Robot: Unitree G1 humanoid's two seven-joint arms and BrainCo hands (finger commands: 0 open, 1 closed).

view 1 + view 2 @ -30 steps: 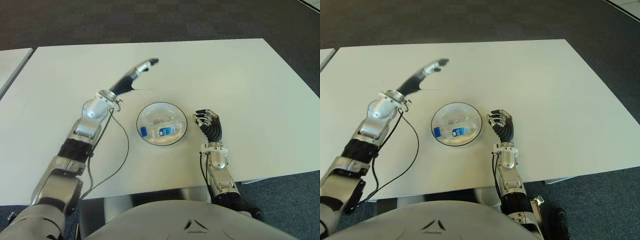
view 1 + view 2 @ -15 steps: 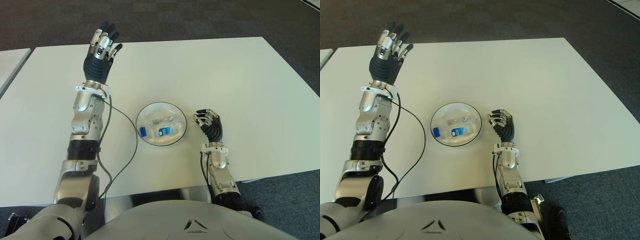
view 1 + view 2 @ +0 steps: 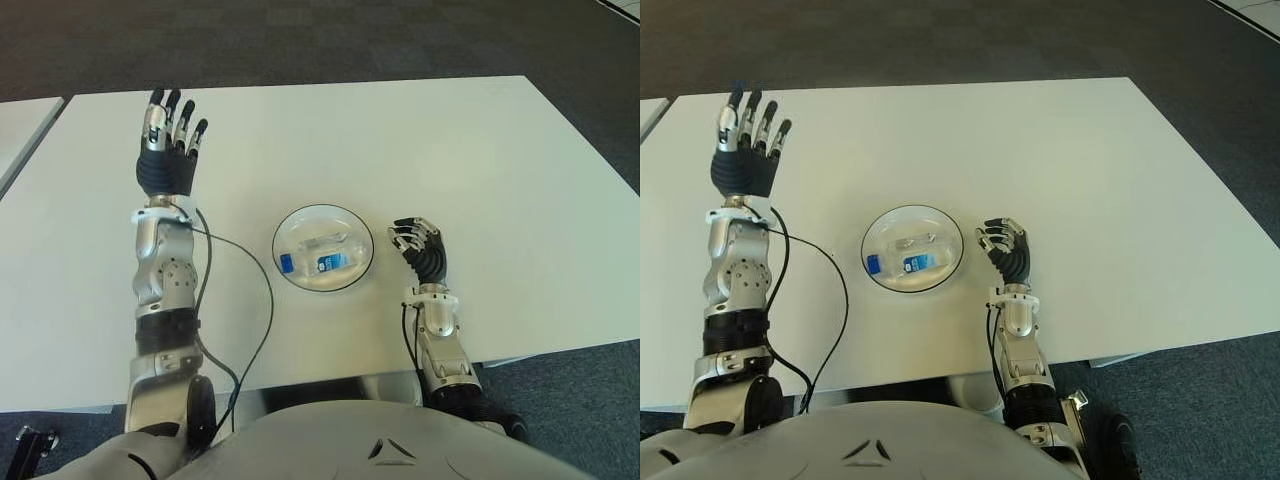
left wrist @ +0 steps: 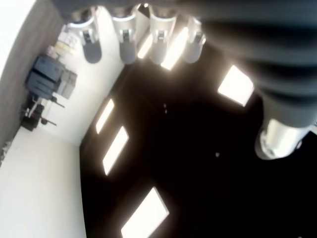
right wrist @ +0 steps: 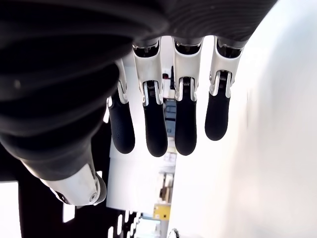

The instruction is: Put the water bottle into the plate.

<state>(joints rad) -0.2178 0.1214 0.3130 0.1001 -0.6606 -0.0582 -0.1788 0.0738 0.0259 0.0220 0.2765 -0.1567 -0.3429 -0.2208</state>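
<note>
Fingers (image 3: 172, 112) of the left hand (image 3: 168, 158) are straight and slightly spread, holding nothing; hand is raised upright over the white table (image 3: 480, 160), well left of the plate (image 3: 288, 235). Left eye view: water bottle (image 3: 322, 254) lies flat inside the plate, long axis roughly left-right with a slight tilt, blue cap end toward the robot's left, base toward the right. Bottle is clear plastic with a blue-and-white label near the middle; plate is clear or white with a dark rim, round, shallow. Right hand (image 3: 419, 250) sits just right of the plate, apart from it, fingers loosely bent and empty. A black cable (image 3: 262, 300) loops from the left forearm across the table between that arm and the plate, not touching the plate. Right eye view: same layout, bottle fully within the plate rim, nothing on top of it. Left wrist view: four extended fingertips plus thumb tip against a dark ceiling with bright light panels; nothing in the palm. Right wrist view: four black-padded fingers (image 5: 154, 126) hang side by side, thumb (image 5: 79, 186) off to one side, nothing gripped, pale table surface beside them.
</note>
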